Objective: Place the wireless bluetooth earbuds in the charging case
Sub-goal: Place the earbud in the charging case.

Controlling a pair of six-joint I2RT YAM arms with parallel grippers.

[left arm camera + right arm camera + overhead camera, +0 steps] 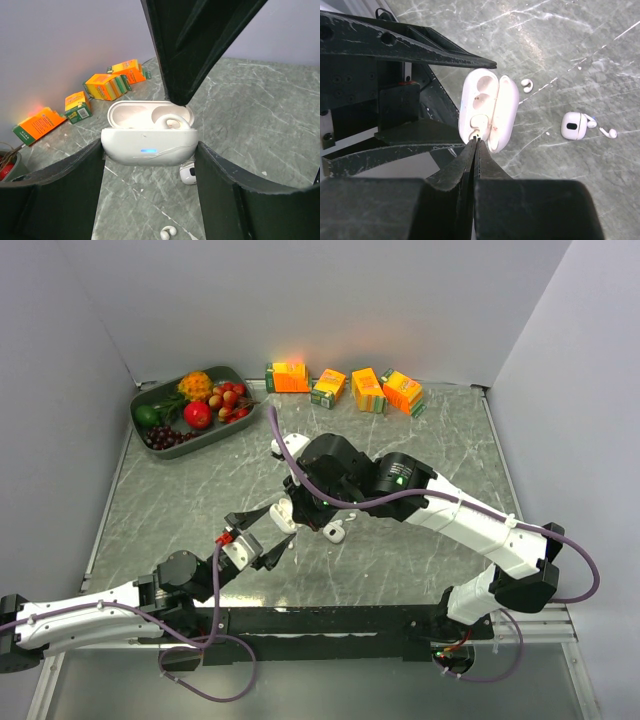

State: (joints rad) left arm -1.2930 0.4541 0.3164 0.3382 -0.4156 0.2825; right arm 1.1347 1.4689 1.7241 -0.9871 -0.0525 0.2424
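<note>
The white charging case [149, 145] is open, with a blue light on its front, and my left gripper [150, 152] is shut on its two ends, holding it above the table. One white earbud [170, 121] lies in a well of the case [487, 107]. My right gripper [476, 140] comes down from above, its tips pinched together on that earbud's [479, 122] end. A second earbud [168, 231] lies loose on the table below, also seen as a small white hook, the second earbud [526, 85], in the right wrist view. From overhead both grippers meet at the case [284, 512].
A smaller white earphone case [574, 125] lies on the marble with a stemmed bud [607, 132] beside it. Several orange juice cartons [368, 390] line the back wall. A grey bowl [225, 368] of fruit stands at the back left.
</note>
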